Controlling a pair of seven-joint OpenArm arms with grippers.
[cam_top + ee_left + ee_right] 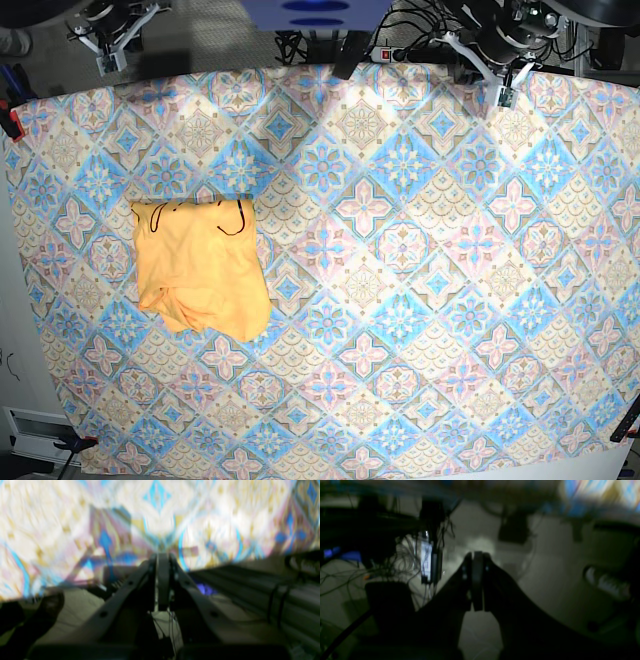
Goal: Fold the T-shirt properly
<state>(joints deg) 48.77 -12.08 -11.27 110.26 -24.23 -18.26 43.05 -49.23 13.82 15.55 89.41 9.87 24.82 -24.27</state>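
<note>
The yellow-orange T-shirt [200, 265] lies folded into a rough rectangle on the left part of the table, its lower edge bunched, with thin dark trim showing near its top edge. Neither wrist view shows it. My left gripper [503, 88] hangs at the table's far right edge, well away from the shirt, and its jaws are shut with nothing between them [162, 555]. At the far left corner is my right gripper [112, 55], off the cloth, also shut and empty [477, 553]. Both wrist views are blurred.
A blue-and-pink tile-patterned cloth [400, 250] covers the whole table. Cables and a power strip [385, 50] lie behind the far edge. Clamps hold the cloth at the left edge [8, 118] and the bottom left corner [80, 443].
</note>
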